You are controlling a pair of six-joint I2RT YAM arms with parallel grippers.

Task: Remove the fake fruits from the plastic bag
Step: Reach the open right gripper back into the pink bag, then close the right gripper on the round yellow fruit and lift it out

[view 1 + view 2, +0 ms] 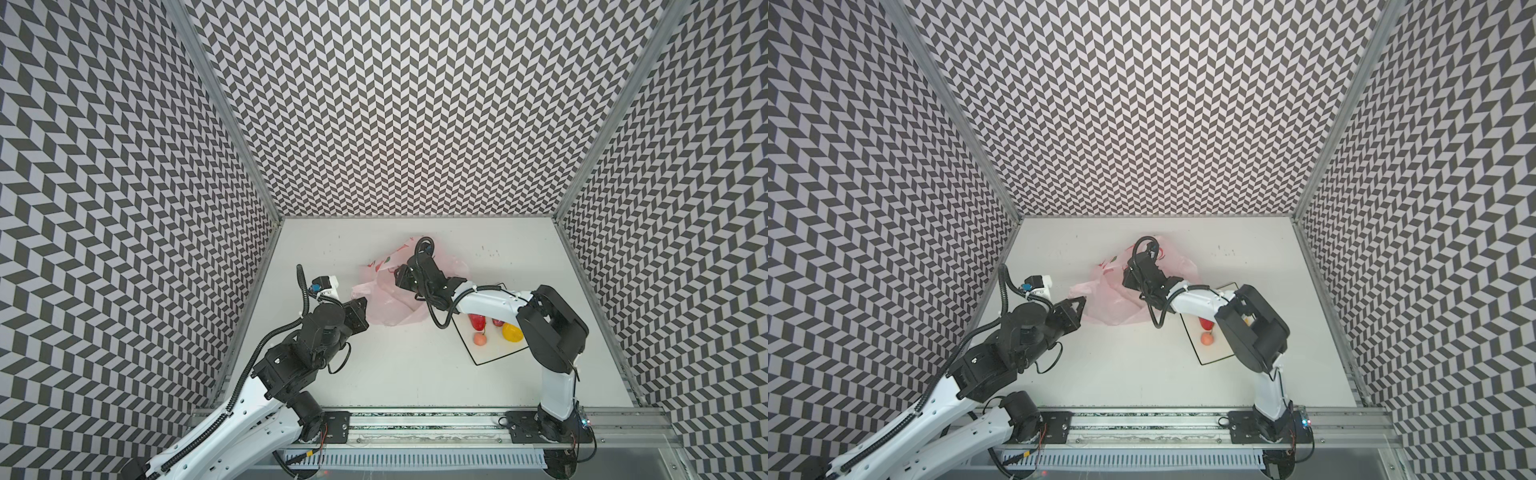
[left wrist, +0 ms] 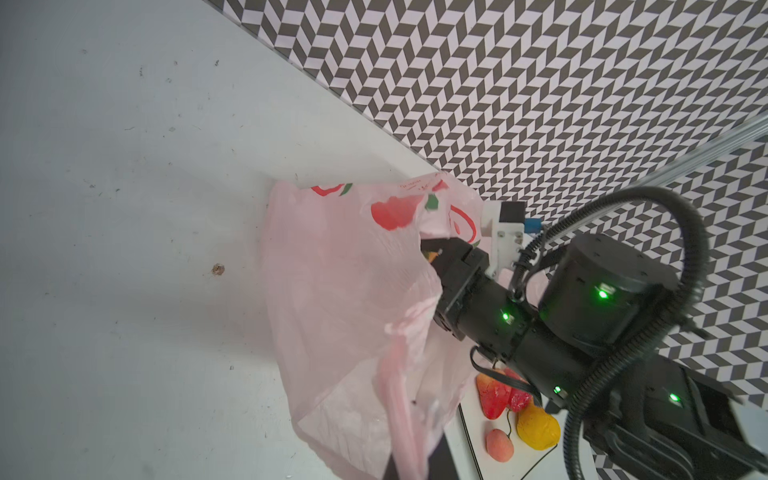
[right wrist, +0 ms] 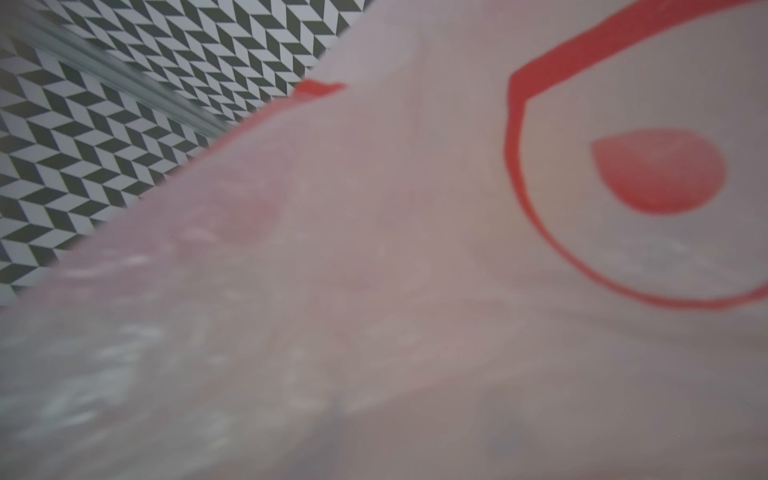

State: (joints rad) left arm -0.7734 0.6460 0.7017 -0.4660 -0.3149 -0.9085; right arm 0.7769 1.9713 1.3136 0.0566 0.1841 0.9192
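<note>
The pale-pink plastic bag (image 1: 386, 307) (image 1: 1113, 303) lies crumpled at the table's middle, its mouth held up. My left gripper (image 1: 360, 300) (image 2: 409, 465) is shut on the bag's handle strip at its left edge. From the right, my right gripper (image 2: 432, 253) reaches into the bag's mouth. A small yellow-orange patch shows between its fingers, and I cannot tell how the jaws stand. The right wrist view shows mostly blurred bag film (image 3: 374, 249). Outside the bag lie two red strawberries (image 1: 477, 321) (image 2: 494, 395), a yellow fruit (image 1: 512, 332) and a pink cherry (image 1: 480, 340).
The fruits outside the bag rest on a white sheet with a black border (image 1: 494, 353), right of the bag and partly under my right arm. Patterned walls close in three sides. A metal rail (image 1: 415, 424) runs along the front edge.
</note>
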